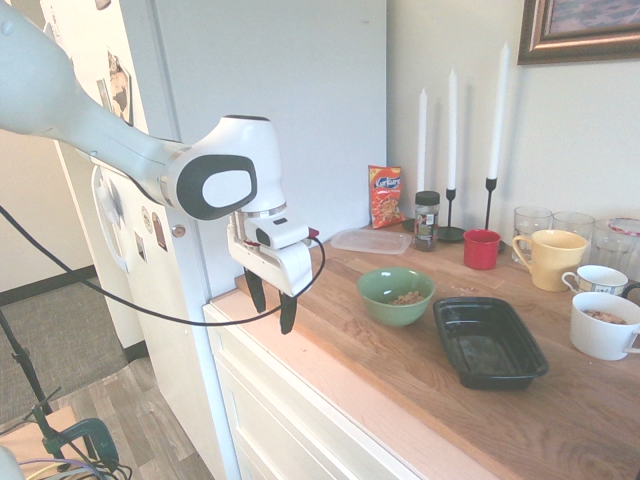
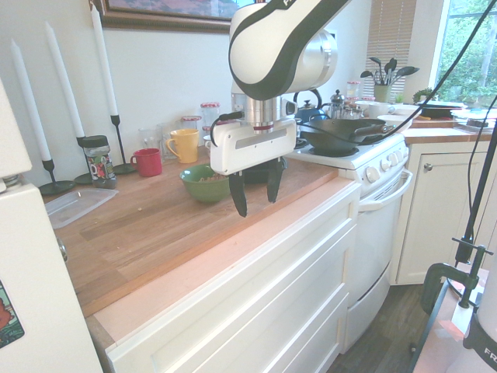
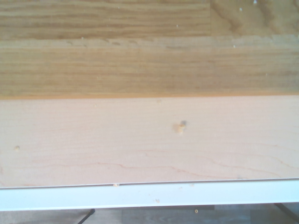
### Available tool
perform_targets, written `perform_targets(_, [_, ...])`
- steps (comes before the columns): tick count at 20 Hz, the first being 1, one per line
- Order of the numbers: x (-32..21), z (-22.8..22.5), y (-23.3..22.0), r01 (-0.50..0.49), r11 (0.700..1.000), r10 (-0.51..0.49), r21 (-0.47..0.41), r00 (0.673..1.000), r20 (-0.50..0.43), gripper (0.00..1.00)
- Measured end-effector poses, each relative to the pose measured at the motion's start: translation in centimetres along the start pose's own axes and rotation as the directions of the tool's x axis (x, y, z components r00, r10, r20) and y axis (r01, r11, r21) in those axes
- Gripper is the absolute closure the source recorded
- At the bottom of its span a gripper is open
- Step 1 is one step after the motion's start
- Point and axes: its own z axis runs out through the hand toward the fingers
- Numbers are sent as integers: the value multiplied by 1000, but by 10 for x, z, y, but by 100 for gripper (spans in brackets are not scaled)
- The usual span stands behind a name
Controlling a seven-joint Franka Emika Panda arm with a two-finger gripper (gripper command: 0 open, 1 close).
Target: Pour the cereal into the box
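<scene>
**Gripper hanging empty at the tabletop edge, cereal waiting in the green bowl**

The gripper (image 1: 272,303) is hovering over the front edge of the tabletop (image 1: 400,380), pointing straight down, its 2 dark fingers (image 2: 238,196) standing apart with nothing between them. The wrist view is showing only bare wood and the pale front strip, so nothing is under the hand.

The cereal (image 1: 405,298) is sitting as a small tan heap inside the green bowl (image 1: 395,295), a little further along the tabletop. Just beside the bowl, on its far side from the arm, the box (image 1: 489,343) is lying flat and looking empty.

By my reading this is the opening step: the approach to the bowl is not yet made. The next move is calling for a reach across to the bowl's rim, a firm pinch on it, then a lift and a tip over the box.
</scene>
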Motion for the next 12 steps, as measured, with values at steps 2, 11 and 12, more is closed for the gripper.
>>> perform_targets(2, [2, 0, 2, 2, 1000, -2, 1, 1000, 1, 0])
perform_targets(11, [39, -49, -72, 32, 999, -28, 27, 989, -147, 0])
perform_targets(12, [48, -47, -87, 26, 999, -23, 21, 987, -157, 0])
